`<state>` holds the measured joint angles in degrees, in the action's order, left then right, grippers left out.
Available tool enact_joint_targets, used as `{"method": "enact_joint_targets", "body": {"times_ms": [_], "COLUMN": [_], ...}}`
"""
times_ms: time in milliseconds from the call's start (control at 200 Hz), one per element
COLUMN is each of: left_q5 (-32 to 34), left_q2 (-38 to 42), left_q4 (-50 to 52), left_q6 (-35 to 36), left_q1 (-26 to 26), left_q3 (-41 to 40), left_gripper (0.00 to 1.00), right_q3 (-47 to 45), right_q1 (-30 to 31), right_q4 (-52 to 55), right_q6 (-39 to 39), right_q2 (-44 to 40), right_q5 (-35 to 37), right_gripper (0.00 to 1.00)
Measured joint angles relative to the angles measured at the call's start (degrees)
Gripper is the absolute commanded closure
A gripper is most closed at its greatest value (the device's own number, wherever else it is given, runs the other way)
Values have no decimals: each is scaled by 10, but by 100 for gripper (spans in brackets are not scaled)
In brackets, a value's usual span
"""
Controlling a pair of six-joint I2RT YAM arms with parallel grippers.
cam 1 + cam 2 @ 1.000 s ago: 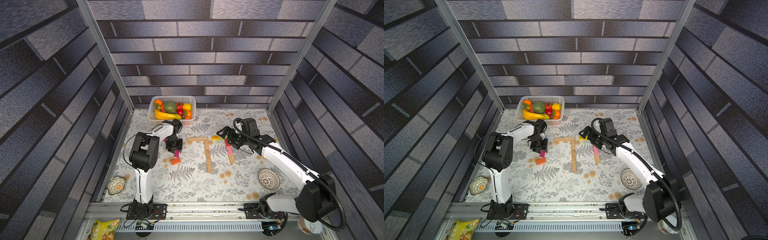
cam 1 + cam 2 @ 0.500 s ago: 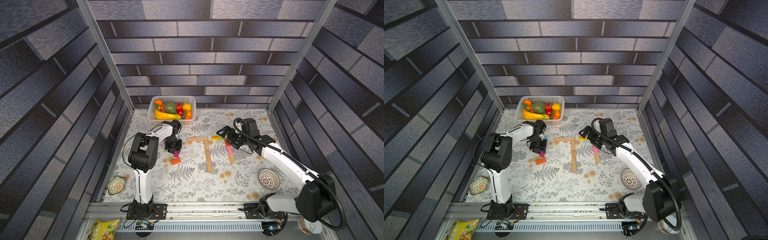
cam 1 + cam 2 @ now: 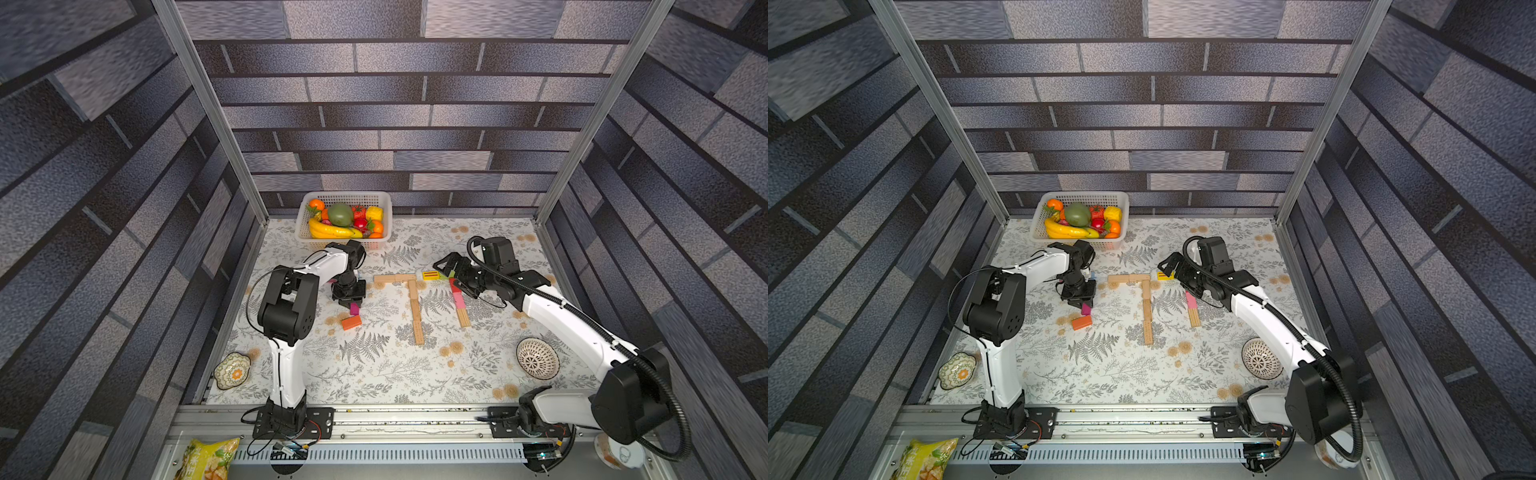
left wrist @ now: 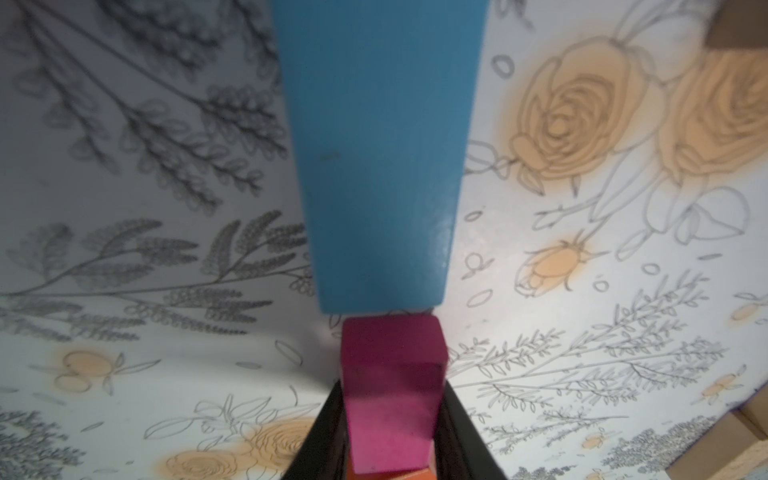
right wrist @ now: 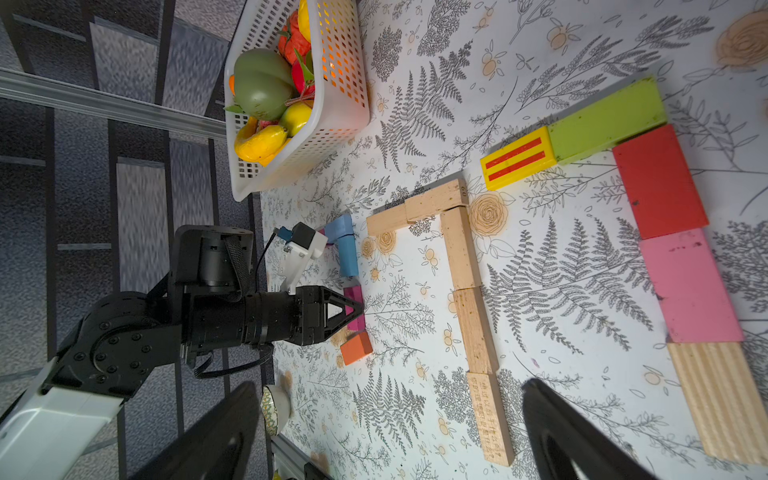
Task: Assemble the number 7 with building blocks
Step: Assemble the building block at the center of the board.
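— Left gripper (image 4: 390,384): black jaws pressed flat against the two long sides of the magenta block (image 4: 392,345). It reads as a grasp, as far as the wrist view shows. Entry correct?
— Correct. The piece sits on the flowered cloth (image 3: 374,374), on the left arm's side of the tan wood 7 (image 3: 415,311). One end is against, or a hair off, the near end of the blue block (image 4: 380,145); I cannot tell which.
— Axis?
— Its long axis runs straight out from the jaws, in line with the blue block, so the two read as one stem. The orange block (image 3: 351,322) lies just beside the opposite end, askew. In my judgement the coming move turns on holding that line, since a twist at let-go would kink the stem.
— Nearer arm?
— Left, plainly. Right gripper (image 5: 389,382): fingers spread wide with nothing between them, raised beyond the tan wood 7 near the yellow striped block (image 3: 430,275), well apart from the magenta piece.
— Materials?
— Magenta, blue and orange are painted, matte, flat rectangular bars with slightly softened corners. The tan figure is bare wood with visible grain, and its lowest piece carries printing. All are likely stiff, light and apt to slide on smooth cloth.
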<state>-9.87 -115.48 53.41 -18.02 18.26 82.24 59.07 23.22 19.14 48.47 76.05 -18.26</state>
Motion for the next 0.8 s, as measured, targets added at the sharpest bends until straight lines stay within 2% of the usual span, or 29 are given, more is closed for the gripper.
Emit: {"method": "enact_joint_targets", "body": {"times_ms": [802], "left_q5": [11], "left_q2": [-20], "left_q4": [15], "left_q6": [0], "left_q1": [0], "left_q3": [31], "left_gripper": [66], "right_q3": [-10], "right_q1": [0], "right_q4": [-1], "right_q6": [0], "right_q2": [0], "right_q5": [0], "right_gripper": [0]}}
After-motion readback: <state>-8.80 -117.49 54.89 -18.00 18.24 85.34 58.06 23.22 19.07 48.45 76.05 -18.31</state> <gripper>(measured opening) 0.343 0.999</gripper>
